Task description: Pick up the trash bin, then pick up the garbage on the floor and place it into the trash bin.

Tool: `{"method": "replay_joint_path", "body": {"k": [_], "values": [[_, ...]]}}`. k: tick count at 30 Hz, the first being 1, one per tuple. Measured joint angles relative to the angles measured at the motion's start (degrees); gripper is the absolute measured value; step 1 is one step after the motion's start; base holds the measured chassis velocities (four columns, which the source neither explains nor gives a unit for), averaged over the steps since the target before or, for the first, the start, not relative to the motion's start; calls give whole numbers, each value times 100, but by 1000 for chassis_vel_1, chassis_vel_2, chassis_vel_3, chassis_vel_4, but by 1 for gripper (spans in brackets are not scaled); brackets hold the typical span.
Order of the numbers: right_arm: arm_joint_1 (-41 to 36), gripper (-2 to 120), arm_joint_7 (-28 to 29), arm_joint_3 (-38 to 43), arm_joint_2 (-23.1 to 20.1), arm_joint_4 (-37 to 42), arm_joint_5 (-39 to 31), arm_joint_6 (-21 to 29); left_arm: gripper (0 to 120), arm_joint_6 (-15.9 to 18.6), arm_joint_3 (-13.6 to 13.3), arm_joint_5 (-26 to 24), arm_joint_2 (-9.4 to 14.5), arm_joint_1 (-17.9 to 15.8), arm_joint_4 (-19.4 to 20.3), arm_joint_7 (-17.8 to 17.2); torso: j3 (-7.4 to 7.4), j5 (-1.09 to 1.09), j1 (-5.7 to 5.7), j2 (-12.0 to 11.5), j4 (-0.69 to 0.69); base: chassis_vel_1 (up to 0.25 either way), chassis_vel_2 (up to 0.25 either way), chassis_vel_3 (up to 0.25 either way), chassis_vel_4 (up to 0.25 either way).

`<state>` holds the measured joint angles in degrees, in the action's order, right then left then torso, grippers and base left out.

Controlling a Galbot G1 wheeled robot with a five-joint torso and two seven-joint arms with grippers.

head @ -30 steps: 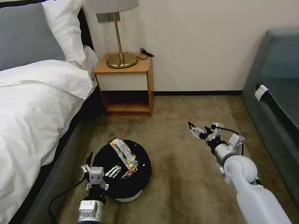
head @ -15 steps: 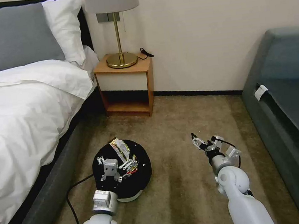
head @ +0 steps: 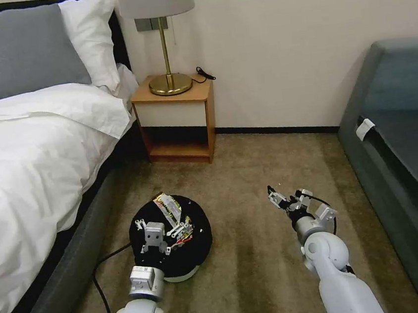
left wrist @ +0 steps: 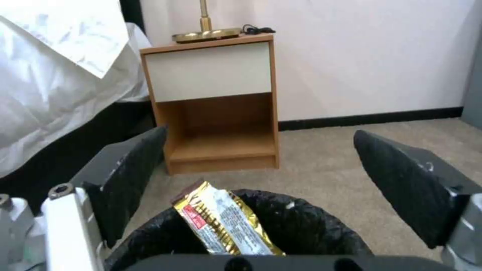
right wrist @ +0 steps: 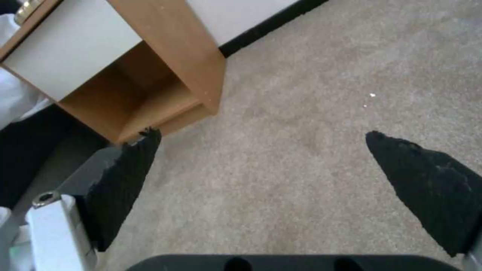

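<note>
The trash bin [head: 200, 237] stands on the carpet beside the bed, its black bag [left wrist: 311, 226] folded over the rim and a strip of white wall showing at the bottom. Garbage lies inside it: a gold-and-black wrapper [head: 168, 206] [left wrist: 221, 222] leans against the far rim, with red-and-white scraps beside it. My left gripper [head: 159, 226] [left wrist: 260, 131] hovers open over the bin's mouth, touching nothing. To the right of the bin, my right gripper [head: 287, 198] [right wrist: 261, 132] hangs open and empty over bare carpet.
The bed [head: 25, 161] runs along the left, its dark frame close to the bin. A wooden nightstand [head: 176, 125] with a brass lamp [head: 168, 81] stands against the wall. A dark sofa [head: 407, 145] borders the right. Open carpet [head: 260, 260] lies between.
My left gripper swung from the bin's left edge to above its opening. The right arm drew back and a little lower. Nothing has moved in the last half second.
</note>
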<state>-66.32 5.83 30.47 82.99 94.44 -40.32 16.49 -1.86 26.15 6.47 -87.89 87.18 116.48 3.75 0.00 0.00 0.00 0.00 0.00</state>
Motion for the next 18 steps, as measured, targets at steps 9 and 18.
{"method": "replay_joint_path", "body": {"k": [9,18], "values": [[2,100,-7,-4,-4,3,-3,0,100,0,4,-4,0,3,0,-4,0,0,0,0,0,0,0,0,0],[5,100,-10,-5,-4,6,-3,0,100,0,6,-5,1,4,0,-7,0,0,0,0,0,0,0,0,0]]}}
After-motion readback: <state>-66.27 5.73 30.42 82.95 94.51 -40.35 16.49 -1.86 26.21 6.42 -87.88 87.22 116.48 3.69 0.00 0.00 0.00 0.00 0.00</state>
